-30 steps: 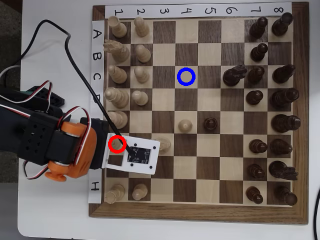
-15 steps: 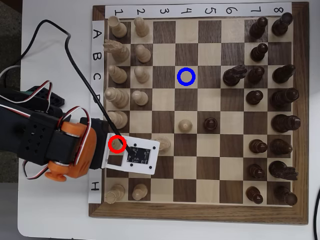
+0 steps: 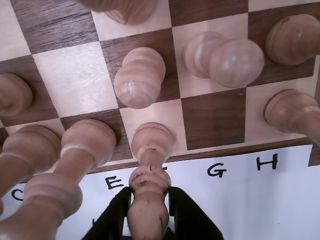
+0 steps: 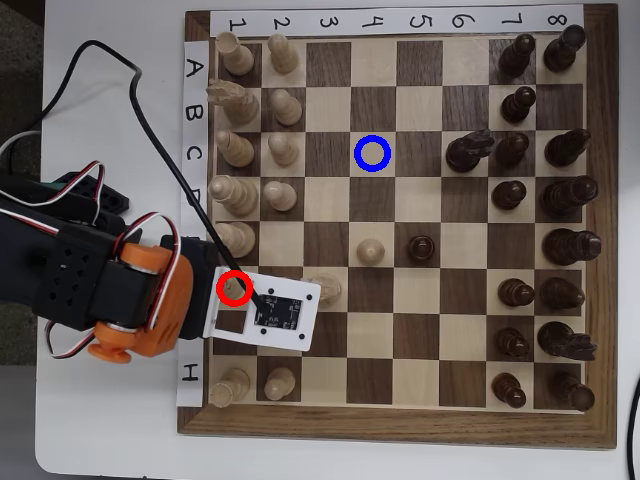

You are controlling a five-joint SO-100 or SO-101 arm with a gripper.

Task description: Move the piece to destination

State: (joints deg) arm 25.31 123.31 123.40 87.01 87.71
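The cream bishop stands on its board square at the edge by letter F; its base rests on the board. In the overhead view its top shows inside a red ring in column 1. My gripper reaches in from the bottom of the wrist view, and its two black fingers press on both sides of the bishop's head. The blue ring lies on an empty square in row C, column 4, well up and to the right of the bishop in the overhead view.
Tall cream pieces stand close on the bishop's left, and cream pawns stand one row ahead. A cream pawn and a dark pawn stand mid-board. Dark pieces fill the right columns. The arm covers the left table edge.
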